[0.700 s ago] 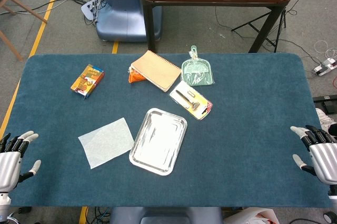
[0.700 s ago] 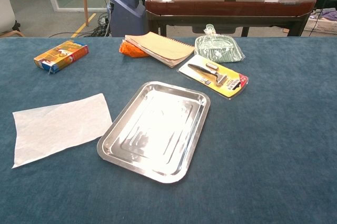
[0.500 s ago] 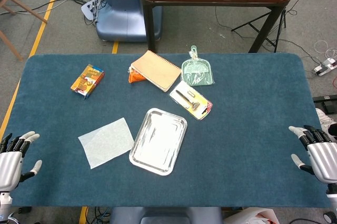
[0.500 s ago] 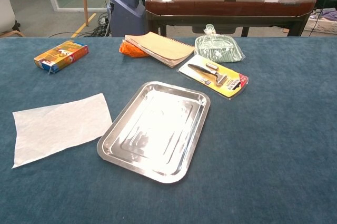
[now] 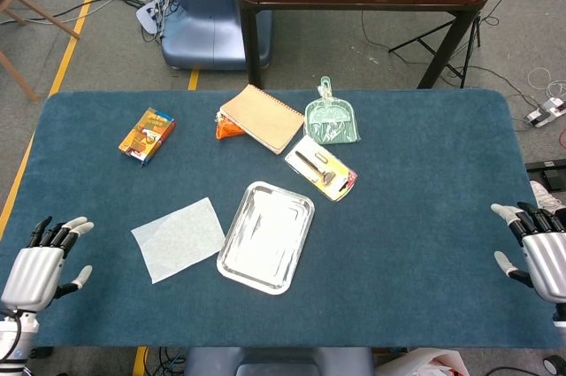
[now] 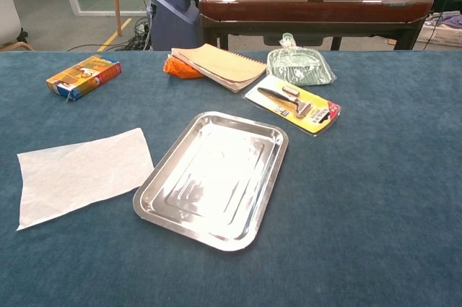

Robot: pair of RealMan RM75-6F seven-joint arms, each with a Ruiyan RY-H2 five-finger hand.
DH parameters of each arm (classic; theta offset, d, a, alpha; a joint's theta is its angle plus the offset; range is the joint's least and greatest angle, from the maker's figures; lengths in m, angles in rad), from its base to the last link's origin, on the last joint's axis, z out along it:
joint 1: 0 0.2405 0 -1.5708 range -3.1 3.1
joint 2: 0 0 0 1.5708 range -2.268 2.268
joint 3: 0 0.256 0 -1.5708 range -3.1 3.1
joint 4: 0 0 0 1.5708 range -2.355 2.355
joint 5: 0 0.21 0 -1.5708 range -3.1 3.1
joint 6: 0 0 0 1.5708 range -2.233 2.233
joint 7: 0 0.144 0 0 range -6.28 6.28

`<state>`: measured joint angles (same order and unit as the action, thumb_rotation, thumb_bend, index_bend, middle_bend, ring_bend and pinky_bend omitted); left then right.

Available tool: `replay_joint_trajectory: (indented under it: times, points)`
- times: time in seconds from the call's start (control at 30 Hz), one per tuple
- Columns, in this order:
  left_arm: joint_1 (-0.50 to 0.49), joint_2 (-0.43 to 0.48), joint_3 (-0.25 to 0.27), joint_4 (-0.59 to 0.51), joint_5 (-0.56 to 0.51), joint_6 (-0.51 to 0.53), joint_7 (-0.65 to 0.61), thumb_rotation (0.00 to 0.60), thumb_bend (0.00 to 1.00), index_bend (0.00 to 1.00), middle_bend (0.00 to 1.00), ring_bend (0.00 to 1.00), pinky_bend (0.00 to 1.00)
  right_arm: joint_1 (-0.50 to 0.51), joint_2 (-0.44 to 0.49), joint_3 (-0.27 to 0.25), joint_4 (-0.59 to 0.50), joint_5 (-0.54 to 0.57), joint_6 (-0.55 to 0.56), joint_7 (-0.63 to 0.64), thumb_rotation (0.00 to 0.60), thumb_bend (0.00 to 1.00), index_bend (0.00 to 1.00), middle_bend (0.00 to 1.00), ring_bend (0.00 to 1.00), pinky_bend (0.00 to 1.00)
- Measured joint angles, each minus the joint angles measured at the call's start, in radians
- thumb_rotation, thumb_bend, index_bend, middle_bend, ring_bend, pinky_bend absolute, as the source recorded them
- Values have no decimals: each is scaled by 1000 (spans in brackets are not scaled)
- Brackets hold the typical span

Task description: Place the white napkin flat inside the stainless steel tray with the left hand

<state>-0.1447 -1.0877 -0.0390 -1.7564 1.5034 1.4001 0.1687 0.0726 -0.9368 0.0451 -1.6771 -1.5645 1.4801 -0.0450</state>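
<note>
The white napkin (image 5: 179, 239) lies flat, thin and faintly creased, on the blue table (image 5: 416, 217) just left of the stainless steel tray (image 5: 266, 236), while the left hand (image 5: 40, 265), fingers spread and empty, has shifted inward toward it, and the right hand (image 5: 541, 250), seemingly released too, sits cropped at the edge.

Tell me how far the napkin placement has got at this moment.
Nothing is done yet: the white napkin lies flat on the table beside the empty stainless steel tray. The left hand is open and holds nothing, clear of the napkin. Grasping, carrying and laying it in the tray all remain.
</note>
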Motion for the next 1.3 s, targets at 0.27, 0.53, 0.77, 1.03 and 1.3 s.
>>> replay_joint_trajectory:
  times: [0.27,0.53,0.77,1.03,1.3]
  points:
    - [-98,-54,6,38,57,-122,-15,600,260,216,177,156,31,-1,10,2,-7,8,3,-5,600,277,210,253,140,221]
    - [-165,-141,15,113,68,-210,11,600,259,181,176,156,31,-7,6,-3,-1,14,2,0,600,277,210,253,140,221]
    - [-165,-187,41,148,41,-228,58,600,255,167,175,156,31,-10,0,-7,10,19,0,8,600,276,210,253,140,221]
    - [-155,-230,52,141,-19,-238,146,600,247,136,163,152,31,-9,-7,-10,20,14,-4,22,600,277,210,253,140,221]
    - [-163,-269,59,160,-49,-260,187,600,238,92,150,151,31,-14,-10,-14,31,16,0,34,600,276,211,252,140,221]
